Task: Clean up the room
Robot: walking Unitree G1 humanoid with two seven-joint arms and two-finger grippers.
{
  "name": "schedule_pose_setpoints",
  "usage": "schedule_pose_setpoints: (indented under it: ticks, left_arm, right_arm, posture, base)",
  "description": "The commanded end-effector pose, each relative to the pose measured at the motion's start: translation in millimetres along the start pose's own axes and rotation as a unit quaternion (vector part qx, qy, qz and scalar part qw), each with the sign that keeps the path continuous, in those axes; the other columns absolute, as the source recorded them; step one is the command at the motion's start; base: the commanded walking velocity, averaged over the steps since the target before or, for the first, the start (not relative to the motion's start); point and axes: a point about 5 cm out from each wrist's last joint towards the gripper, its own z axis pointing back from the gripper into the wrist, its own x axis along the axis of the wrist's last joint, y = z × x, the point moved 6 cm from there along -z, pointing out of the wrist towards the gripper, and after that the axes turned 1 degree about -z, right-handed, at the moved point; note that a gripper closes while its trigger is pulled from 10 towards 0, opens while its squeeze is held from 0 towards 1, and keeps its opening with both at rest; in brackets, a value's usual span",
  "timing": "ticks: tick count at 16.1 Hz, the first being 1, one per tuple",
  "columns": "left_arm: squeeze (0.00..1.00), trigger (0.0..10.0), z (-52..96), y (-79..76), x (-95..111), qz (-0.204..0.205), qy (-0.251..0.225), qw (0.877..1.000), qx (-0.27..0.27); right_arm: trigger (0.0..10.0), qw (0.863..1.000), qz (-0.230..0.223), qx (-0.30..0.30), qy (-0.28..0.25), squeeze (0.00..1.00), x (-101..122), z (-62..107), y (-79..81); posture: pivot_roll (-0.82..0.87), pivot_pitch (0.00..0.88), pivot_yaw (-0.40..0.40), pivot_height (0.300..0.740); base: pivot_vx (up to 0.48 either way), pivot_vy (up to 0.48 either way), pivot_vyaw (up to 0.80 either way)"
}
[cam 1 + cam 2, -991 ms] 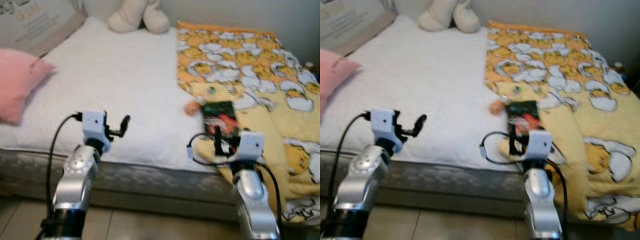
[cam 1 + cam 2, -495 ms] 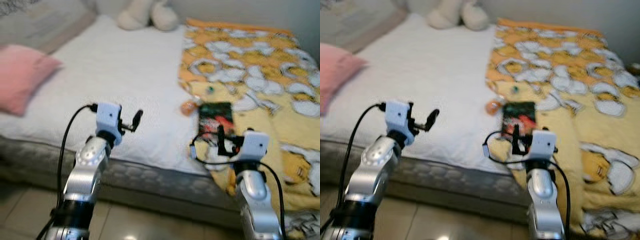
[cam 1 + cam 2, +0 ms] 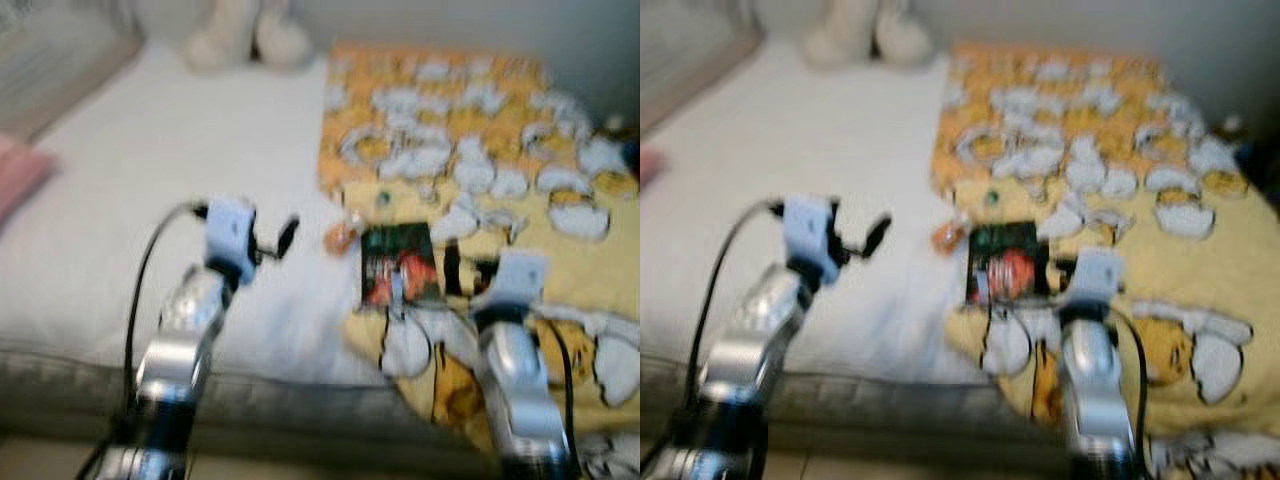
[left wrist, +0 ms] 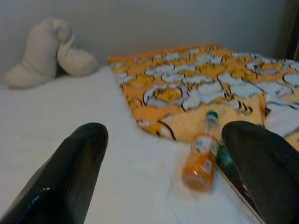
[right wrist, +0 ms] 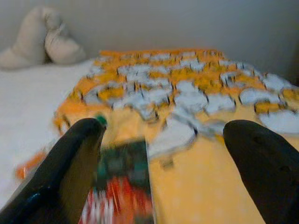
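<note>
A dark snack packet with red print lies flat on the edge of a yellow duck-print blanket on the bed. Just beside it on the white sheet lies a small orange bottle with a green cap. My right gripper is open, well above the blanket, with the packet below and to the left, partly behind its left finger. My left gripper is open above the white sheet, to the left of the bottle. Neither holds anything. The eye views are blurred.
A cream plush toy sits at the head of the bed against the wall. A pink pillow lies at the far left. The mattress's front edge runs below both arms. The white sheet is bare in the middle.
The whole picture has shifted and blurred, so the camera has moved closer to the bed. Both arms now reach farther over the mattress; the right gripper is nearer the packet.
</note>
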Motion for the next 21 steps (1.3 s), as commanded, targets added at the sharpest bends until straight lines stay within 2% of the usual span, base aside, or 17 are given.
schedule_pose_setpoints:
  ticks: [1, 4, 6, 9, 10, 12, 13, 14, 15, 16, 17, 18, 21]
  left_arm:
    - [0.00, 10.0, 2.9, 7.2, 4.4, -0.003, -0.005, 1.000, 0.006]
    - [0.00, 10.0, 6.5, 6.3, 12.3, -0.009, -0.013, 1.000, 0.003]
    - [0.00, 10.0, 10.3, 4.7, 16.0, -0.004, -0.010, 1.000, -0.009]
    - [0.00, 10.0, 18.0, 4.5, 23.3, -0.012, -0.011, 1.000, -0.021]
    - [0.00, 10.0, 28.2, 3.1, 30.1, -0.030, -0.009, 0.999, -0.031]
    - [0.00, 10.0, 38.0, 2.2, 34.1, -0.038, -0.004, 0.999, -0.036]
    - [0.00, 10.0, 40.8, 0.8, 35.0, -0.036, -0.001, 0.999, -0.041]
    - [0.00, 10.0, 49.3, -11.7, 37.0, -0.036, 0.002, 0.996, -0.076]
    - [0.00, 10.0, 60.7, -31.2, 35.8, -0.034, 0.012, 0.991, -0.131]
    - [0.00, 10.0, 73.1, -48.4, 28.9, -0.020, 0.034, 0.983, -0.181]
    - [0.00, 10.0, 86.2, -59.3, 20.9, -0.011, 0.056, 0.975, -0.215]
    - [0.00, 10.0, 91.2, -62.8, 18.0, -0.013, 0.064, 0.972, -0.228]
    - [0.00, 10.0, 93.9, -61.3, 20.8, -0.011, 0.069, 0.972, -0.226]
  right_arm:
    - [10.0, 1.000, -0.025, 0.007, 0.005, 0.00, 3.6, -9.2, 10.3]
    - [10.0, 0.994, -0.103, 0.012, 0.022, 0.00, 13.5, -36.6, 26.9]
    - [10.0, 0.985, -0.156, 0.023, 0.062, 0.00, 6.2, -55.7, 43.9]
    - [10.0, 0.977, -0.188, 0.031, 0.092, 0.00, 2.0, -72.6, 57.3]
    - [10.0, 0.970, -0.212, 0.028, 0.118, 0.00, -1.8, -82.9, 65.1]
    - [10.0, 0.962, -0.232, 0.027, 0.141, 0.00, -6.2, -87.2, 73.0]
    - [10.0, 0.961, -0.232, 0.026, 0.146, 0.00, -7.5, -88.5, 74.8]
    - [10.0, 0.962, -0.224, 0.020, 0.156, 0.00, -10.7, -89.5, 76.2]
    - [10.0, 0.964, -0.208, 0.004, 0.165, 0.00, -14.9, -89.9, 72.6]
    - [10.0, 0.969, -0.180, -0.014, 0.170, 0.00, -18.1, -89.9, 65.6]
    - [10.0, 0.971, -0.156, -0.037, 0.178, 0.00, -23.3, -88.6, 56.3]
    - [10.0, 0.971, -0.147, -0.047, 0.181, 0.00, -25.8, -87.7, 52.0]
    - [10.0, 0.973, -0.129, -0.060, 0.183, 0.00, -28.1, -86.7, 48.5]
  posture:
    - [-0.03, 0.000, 0.008, 0.740]
    - [0.02, 0.000, 0.010, 0.740]
    - [0.05, 0.000, 0.012, 0.740]
    - [0.12, 0.033, 0.010, 0.740]
    - [0.19, 0.073, 0.004, 0.740]
    - [0.23, 0.095, 0.001, 0.740]
    - [0.23, 0.097, 0.002, 0.740]
    - [0.26, 0.113, -0.006, 0.740]
    - [0.27, 0.124, -0.012, 0.740]
    - [0.28, 0.133, -0.017, 0.740]
    - [0.28, 0.144, -0.019, 0.740]
    - [0.29, 0.148, -0.021, 0.740]
    - [0.28, 0.154, -0.019, 0.740]
  base:
    - [0.450, 0.000, 0.00]
    - [0.149, 0.000, 0.00]
    - [0.000, 0.000, 0.00]
    - [0.000, 0.000, 0.00]
    - [0.000, 0.000, 0.00]
    - [0.000, 0.000, 0.00]
    - [0.000, 0.000, 0.00]
    - [0.000, 0.000, 0.00]
    - [0.000, 0.000, 0.00]
    - [0.000, 0.000, 0.00]
    - [0.000, 0.000, 0.00]
    - [0.000, 0.000, 0.00]
    - [0.000, 0.000, 0.00]
